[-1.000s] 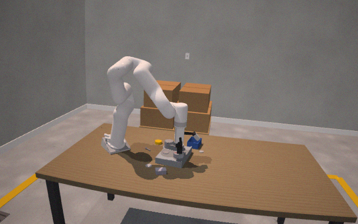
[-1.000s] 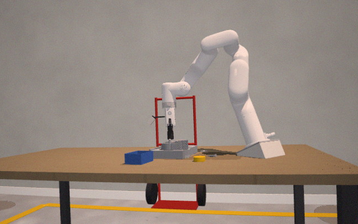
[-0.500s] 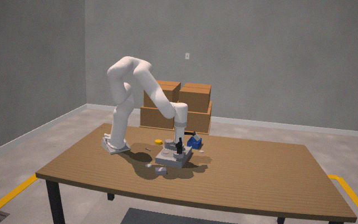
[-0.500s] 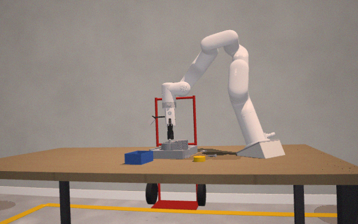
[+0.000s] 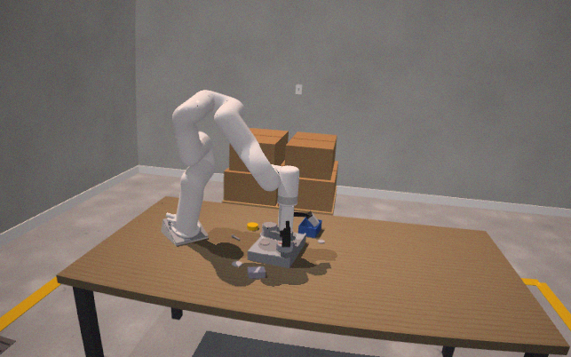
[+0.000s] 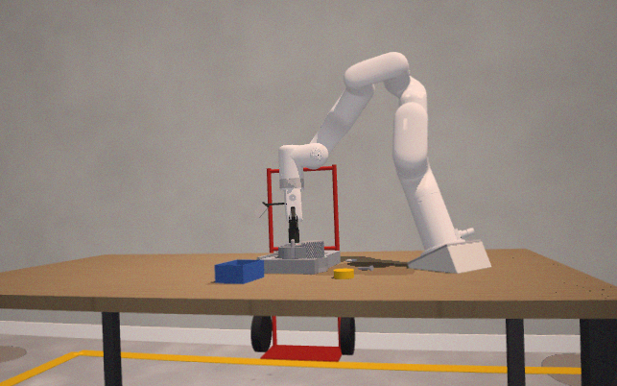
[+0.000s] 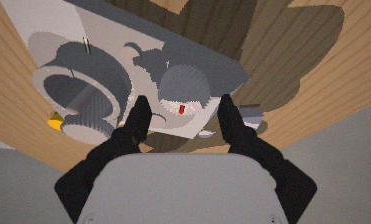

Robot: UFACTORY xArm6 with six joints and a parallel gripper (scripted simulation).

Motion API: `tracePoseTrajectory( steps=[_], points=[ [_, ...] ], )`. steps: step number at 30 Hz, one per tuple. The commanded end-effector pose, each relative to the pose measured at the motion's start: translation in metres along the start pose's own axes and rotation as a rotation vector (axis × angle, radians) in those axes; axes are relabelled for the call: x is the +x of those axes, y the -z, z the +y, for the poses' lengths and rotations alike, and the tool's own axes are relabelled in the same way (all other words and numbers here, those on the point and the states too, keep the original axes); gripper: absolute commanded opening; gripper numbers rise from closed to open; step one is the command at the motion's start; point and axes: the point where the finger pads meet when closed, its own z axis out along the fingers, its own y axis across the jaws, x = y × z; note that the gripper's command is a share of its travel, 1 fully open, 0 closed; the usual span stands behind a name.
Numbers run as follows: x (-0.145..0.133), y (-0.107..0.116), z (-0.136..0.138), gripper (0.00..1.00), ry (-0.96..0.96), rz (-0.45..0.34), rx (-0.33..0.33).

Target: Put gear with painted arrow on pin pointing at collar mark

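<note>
A grey-walled room with stacked cardboard boxes (image 5: pixel 288 170) behind holds a wooden counter (image 5: pixel 368 284) on dark legs. On it sits the grey timing case (image 5: pixel 274 255), with a blue bin (image 6: pixel 238 271) just beside it and a yellow disc (image 6: pixel 344 274) near the arm's base (image 6: pixel 469 261). The white arm (image 5: pixel 252 146) reaches down over the case, and the claw (image 7: pixel 182 112) hangs above it with its black fingers spread wide apart, gripping nothing. Between them in the wrist view lies the toothed gear (image 7: pixel 184 87) with its red arrow (image 7: pixel 181 109), resting on the case, apart from both fingers.
</note>
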Motion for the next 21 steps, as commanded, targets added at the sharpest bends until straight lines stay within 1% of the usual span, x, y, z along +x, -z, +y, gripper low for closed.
tracePoseTrajectory(
  steps=[1,21],
  points=[
    [0.001,-0.001,0.001,0.93,-0.001,0.004,-0.001],
    [0.002,-0.021,0.001,0.93,-0.001,0.004,-0.001]
  ],
)
